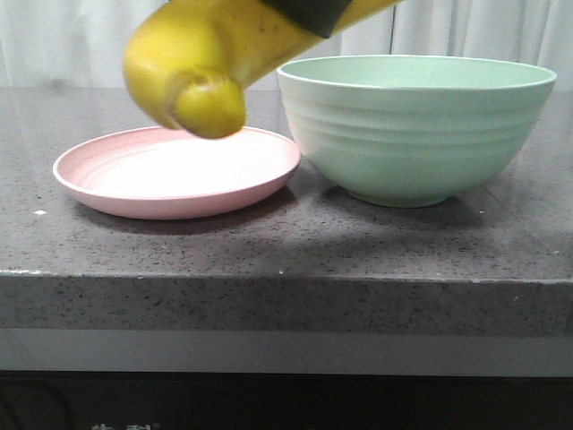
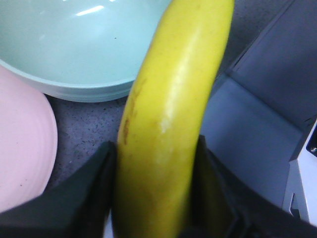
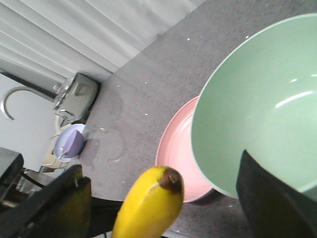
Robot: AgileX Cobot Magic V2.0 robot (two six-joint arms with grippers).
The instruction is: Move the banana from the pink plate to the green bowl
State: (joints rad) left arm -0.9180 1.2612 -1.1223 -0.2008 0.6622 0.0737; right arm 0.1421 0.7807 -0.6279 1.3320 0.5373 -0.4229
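Note:
The yellow banana (image 1: 201, 54) hangs in the air above the pink plate (image 1: 98, 170), its stem end towards the front camera. My left gripper (image 2: 154, 145) is shut on the banana (image 2: 168, 114) across its middle; a dark bit of this gripper shows at the top of the front view (image 1: 309, 11). The plate is bare. The green bowl (image 1: 412, 134) stands right of the plate, touching or nearly touching it, and is empty (image 2: 74, 44). My right gripper (image 3: 161, 166) is wide open above the bowl (image 3: 257, 99) and the plate (image 3: 176, 148); the banana's tip (image 3: 171, 179) shows between its fingers, untouched.
The grey speckled counter ends at a front edge (image 1: 286, 278) close to the plate and bowl. White curtains hang behind. A metal box (image 3: 74, 94) and a lavender cup-like thing (image 3: 69, 141) lie beyond the counter's far end. A grey-blue ledge (image 2: 257, 124) borders the counter.

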